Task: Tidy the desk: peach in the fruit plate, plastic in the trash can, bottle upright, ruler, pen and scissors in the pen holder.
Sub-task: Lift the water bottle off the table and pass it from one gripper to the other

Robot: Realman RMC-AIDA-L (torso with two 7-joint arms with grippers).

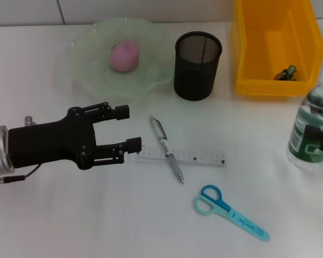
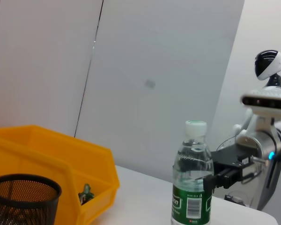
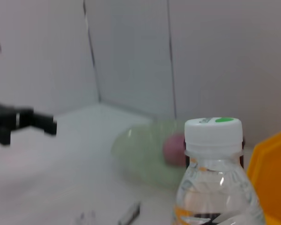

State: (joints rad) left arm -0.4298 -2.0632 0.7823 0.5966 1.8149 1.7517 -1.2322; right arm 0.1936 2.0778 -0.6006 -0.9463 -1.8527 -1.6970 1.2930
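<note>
A pink peach (image 1: pixel 124 56) lies in the green glass fruit plate (image 1: pixel 83 51). The black mesh pen holder (image 1: pixel 197 65) stands beside it. In the yellow trash can (image 1: pixel 274 45) lies a dark green piece of plastic (image 1: pixel 286 73). The pen (image 1: pixel 167 149) lies across the clear ruler (image 1: pixel 199 158), with blue scissors (image 1: pixel 229 211) nearer the front. My left gripper (image 1: pixel 129 128) hovers open just left of the ruler's end. The bottle (image 1: pixel 314 121) stands upright at the right, with my right gripper (image 2: pixel 215 180) shut on its label.
The trash can stands at the back right, close to the pen holder and the bottle. Bare white tabletop lies in front of the left arm and around the scissors. A wall rises right behind the desk.
</note>
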